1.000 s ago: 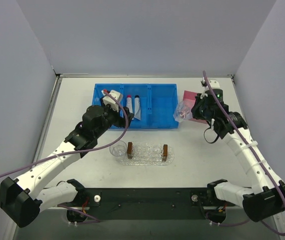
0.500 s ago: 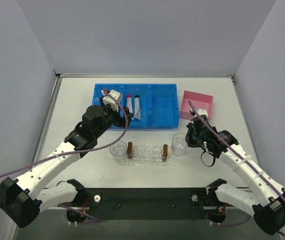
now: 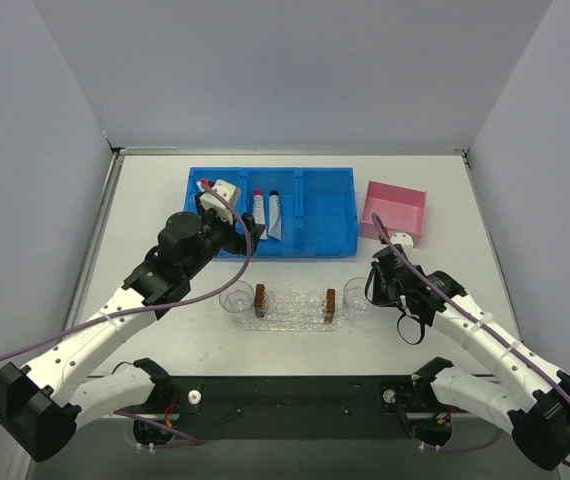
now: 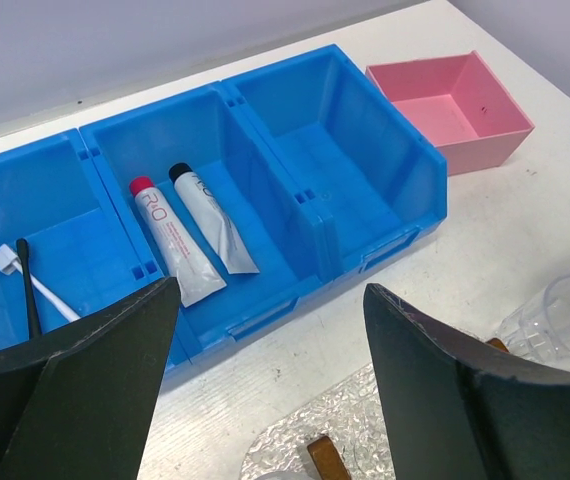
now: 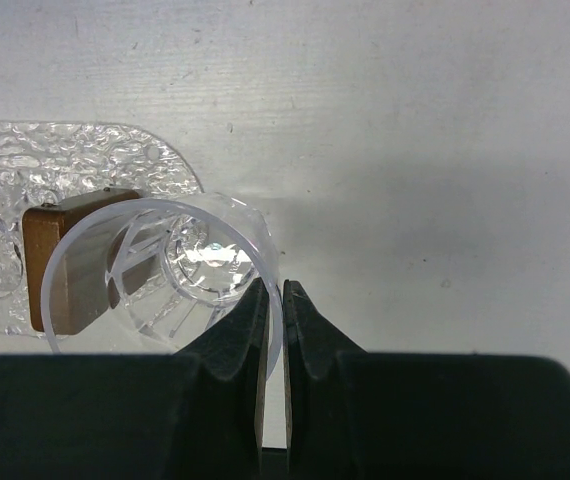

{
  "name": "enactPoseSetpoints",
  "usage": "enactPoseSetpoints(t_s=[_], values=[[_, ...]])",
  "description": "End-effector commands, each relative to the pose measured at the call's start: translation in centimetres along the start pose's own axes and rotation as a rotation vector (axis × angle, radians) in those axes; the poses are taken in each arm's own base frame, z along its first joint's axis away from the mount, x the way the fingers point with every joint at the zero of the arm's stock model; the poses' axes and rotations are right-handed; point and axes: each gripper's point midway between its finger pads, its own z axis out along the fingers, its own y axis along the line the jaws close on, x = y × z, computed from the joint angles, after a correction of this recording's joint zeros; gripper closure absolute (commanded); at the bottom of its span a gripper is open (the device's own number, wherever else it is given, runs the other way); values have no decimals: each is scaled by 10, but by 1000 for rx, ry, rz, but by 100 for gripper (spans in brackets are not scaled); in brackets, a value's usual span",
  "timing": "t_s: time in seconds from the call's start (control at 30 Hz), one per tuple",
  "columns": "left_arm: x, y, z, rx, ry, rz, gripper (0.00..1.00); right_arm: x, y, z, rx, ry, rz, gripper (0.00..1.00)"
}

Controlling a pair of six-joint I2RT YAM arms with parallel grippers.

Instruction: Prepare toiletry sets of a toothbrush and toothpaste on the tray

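The clear glittery tray [image 3: 291, 309] lies in the middle of the table and also shows in the right wrist view [image 5: 25, 170]. Two toothpaste tubes, one pink-capped [image 4: 170, 245] and one black-capped [image 4: 215, 220], lie in the blue bin's middle compartment. A black toothbrush [image 4: 27, 290] and a white toothbrush [image 4: 50, 298] lie in its left compartment. My left gripper [image 3: 250, 228] is open and empty, over the bin's front edge [image 4: 270, 290]. My right gripper [image 5: 273, 295] is shut on the rim of a clear plastic cup [image 5: 155, 270] at the tray's right end [image 3: 357, 292].
The blue three-compartment bin [image 3: 325, 205] stands behind the tray. A pink box [image 3: 395, 210] stands to its right. A second clear cup [image 3: 235, 298] stands at the tray's left end. Two brown blocks [image 3: 260, 299] [image 3: 330, 300] stand on the tray.
My right arm has carried the clear cup from beside the pink box down to the tray's right end. My left arm has barely moved.
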Motion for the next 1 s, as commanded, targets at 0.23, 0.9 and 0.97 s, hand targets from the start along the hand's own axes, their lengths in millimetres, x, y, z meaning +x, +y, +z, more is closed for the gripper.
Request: enactPoseSetpoints(t_s=[0.23,0.9,0.97], values=[[-31,3,-5,-21,-78,8,15,12,17,19,2,-24,13,100],[-23,5,0,-30,-50,19,15,14,30,23,-17,-35,-15,100],[-24,5,0,-28,-52,19,15,14,31,24,-16,-32,-17,100]])
